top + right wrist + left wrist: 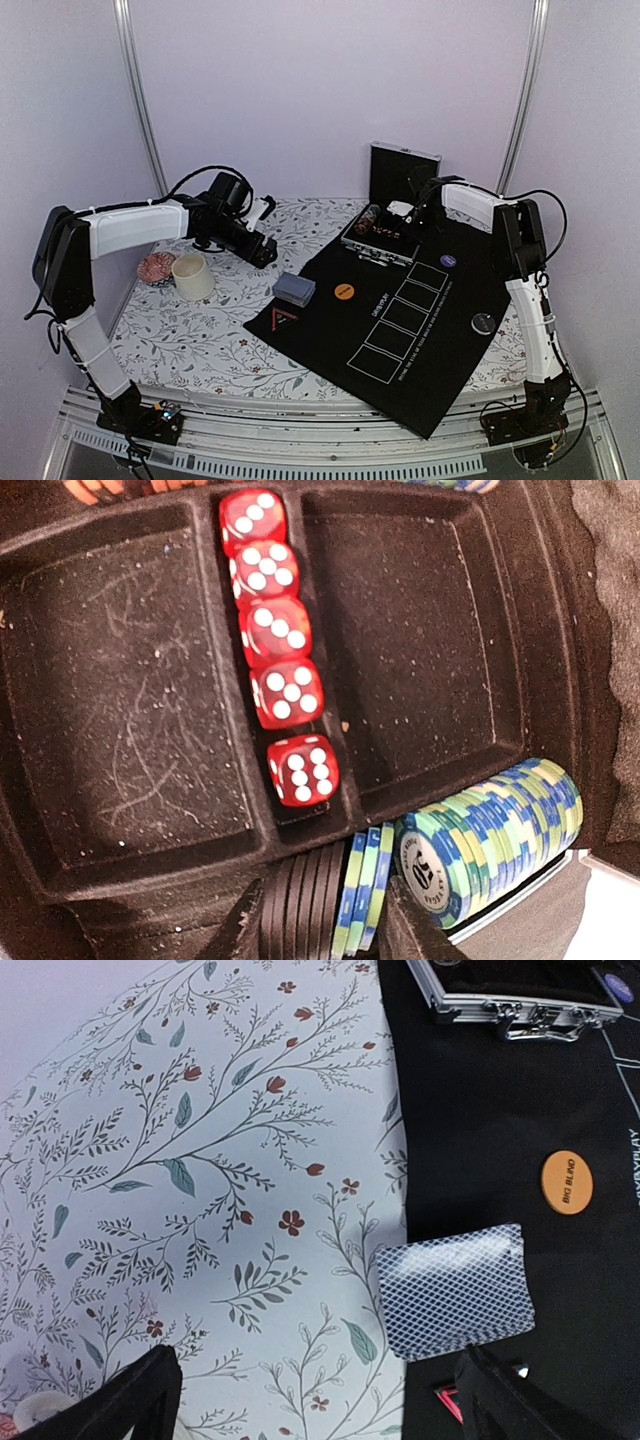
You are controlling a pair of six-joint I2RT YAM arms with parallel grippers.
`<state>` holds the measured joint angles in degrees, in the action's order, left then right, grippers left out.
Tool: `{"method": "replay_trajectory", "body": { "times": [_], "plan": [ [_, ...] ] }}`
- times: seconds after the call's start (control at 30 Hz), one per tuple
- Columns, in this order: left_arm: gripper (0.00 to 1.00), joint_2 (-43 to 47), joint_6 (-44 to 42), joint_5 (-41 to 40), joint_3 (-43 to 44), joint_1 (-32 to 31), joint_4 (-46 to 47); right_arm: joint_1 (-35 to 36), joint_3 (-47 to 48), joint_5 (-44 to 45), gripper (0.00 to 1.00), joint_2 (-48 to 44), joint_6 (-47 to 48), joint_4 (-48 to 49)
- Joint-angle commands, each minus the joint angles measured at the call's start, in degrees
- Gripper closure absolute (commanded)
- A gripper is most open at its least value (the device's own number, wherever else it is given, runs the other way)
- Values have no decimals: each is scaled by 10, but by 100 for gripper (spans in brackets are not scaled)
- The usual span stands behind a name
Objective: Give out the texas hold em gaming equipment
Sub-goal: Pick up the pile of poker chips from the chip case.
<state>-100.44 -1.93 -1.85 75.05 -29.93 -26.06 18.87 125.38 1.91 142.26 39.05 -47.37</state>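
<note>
Nearest me the mat (330,345) lies skewed over the flowered cloth (190,345), with a black disc (483,322) near its right edge. Farther in, the deck (455,1290) lies backs up on the mat's left edge, one corner out over the cloth. Its long axis runs across the left wrist view, slightly tilted. The orange disc (567,1182) sits near it on the mat, apart. My left gripper (320,1405) hangs over the cloth beside the deck, fingers wide apart, holding nothing. To the left the cup (193,276) half hides a reddish pile (153,268) I can't make out. Beyond lie a purple disc (448,261) and the open case (375,252). Inside it my right gripper (325,925) straddles black and blue-green chips (365,890) standing on edge. I cannot tell whether it grips them. Five red dice (280,670) fill the middle slot, and the frame cuts off the chip rows.
</note>
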Motion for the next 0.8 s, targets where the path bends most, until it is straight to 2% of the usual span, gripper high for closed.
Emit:
{"method": "replay_trajectory", "body": {
  "times": [0.0,0.17,0.27,0.47,0.77],
  "plan": [
    [2,-2,-4,11,12,7,-5,-6,-6,-26,66,10,3,-16],
    [2,-3,-4,9,12,7,-5,-6,3,-21,80,22,-6,-15],
    [2,-4,-4,10,12,7,-5,-6,3,-17,96,16,-12,-13],
    [2,-3,-3,12,14,7,-6,-6,14,-2,98,-17,-38,2],
    [2,11,-6,21,15,7,-5,-4,25,-68,98,-116,-128,17]
  ]
}}
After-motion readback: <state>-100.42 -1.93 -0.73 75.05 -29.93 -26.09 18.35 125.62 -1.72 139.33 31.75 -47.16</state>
